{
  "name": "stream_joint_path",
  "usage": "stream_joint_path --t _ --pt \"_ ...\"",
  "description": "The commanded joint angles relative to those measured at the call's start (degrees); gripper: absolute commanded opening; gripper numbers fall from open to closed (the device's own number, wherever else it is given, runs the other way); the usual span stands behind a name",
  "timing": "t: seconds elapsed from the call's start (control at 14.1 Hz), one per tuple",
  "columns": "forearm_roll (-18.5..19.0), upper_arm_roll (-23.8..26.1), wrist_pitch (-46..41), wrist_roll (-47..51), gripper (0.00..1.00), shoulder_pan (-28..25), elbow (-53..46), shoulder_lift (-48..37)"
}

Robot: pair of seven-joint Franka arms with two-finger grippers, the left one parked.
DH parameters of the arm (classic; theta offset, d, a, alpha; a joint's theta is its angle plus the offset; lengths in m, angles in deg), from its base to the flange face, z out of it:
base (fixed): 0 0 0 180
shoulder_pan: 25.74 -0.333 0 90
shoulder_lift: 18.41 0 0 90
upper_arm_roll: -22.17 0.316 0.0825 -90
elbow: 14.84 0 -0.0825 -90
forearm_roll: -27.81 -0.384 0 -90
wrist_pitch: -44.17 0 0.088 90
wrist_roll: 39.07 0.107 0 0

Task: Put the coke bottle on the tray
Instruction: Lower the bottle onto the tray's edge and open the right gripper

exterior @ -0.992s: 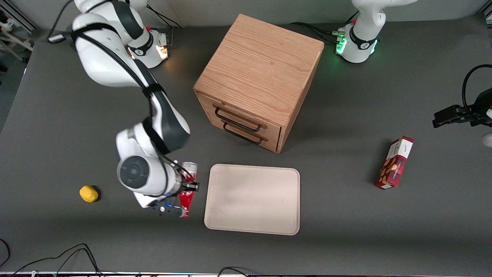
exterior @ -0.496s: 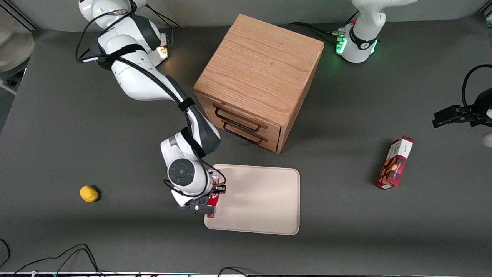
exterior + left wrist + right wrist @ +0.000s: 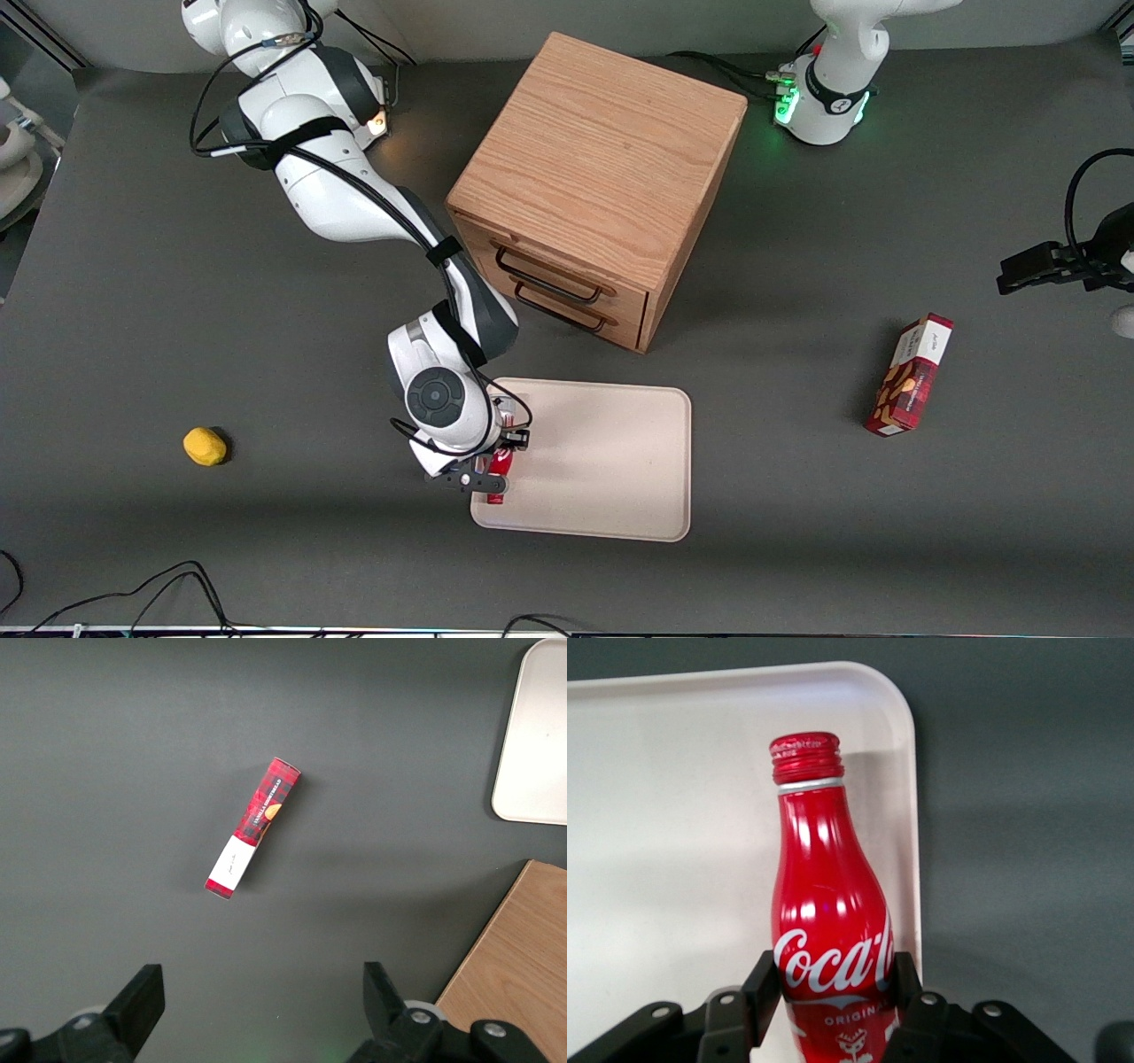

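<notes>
The coke bottle (image 3: 830, 921) is a slim red bottle with white script and a red cap. My right gripper (image 3: 833, 979) is shut on its body, one finger on each side. In the front view the gripper (image 3: 498, 459) holds the bottle (image 3: 499, 468) over the beige tray (image 3: 602, 461), at the tray's end toward the working arm and close to the tray's near corner. The tray's rim (image 3: 911, 815) runs just beside the bottle. I cannot tell whether the bottle touches the tray.
A wooden two-drawer cabinet (image 3: 598, 177) stands farther from the front camera than the tray. A red snack box (image 3: 911, 376) lies toward the parked arm's end, also in the left wrist view (image 3: 254, 827). A yellow lump (image 3: 204, 446) lies toward the working arm's end.
My gripper has carried the bottle from the bare table beside the tray sideways over the tray's rim, and in the last half second a little farther onto the tray.
</notes>
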Motion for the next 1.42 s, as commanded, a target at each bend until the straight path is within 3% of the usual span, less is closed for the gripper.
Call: stream_joint_path --t 0.0,0.07,0.99,1.35 --pt "0.0 -1.0 -0.1 -0.6 0.93 -0.5 -2.8 0.9" --pt "0.0 -1.4 0.2 -0.6 1.00 -0.5 -2.7 0.9" --pt "-0.1 -1.7 -0.9 -0.6 1.00 -0.2 -2.6 0.1" --pt "-0.2 -0.9 -10.4 -2.0 1.00 2.1 4.0 -9.7"
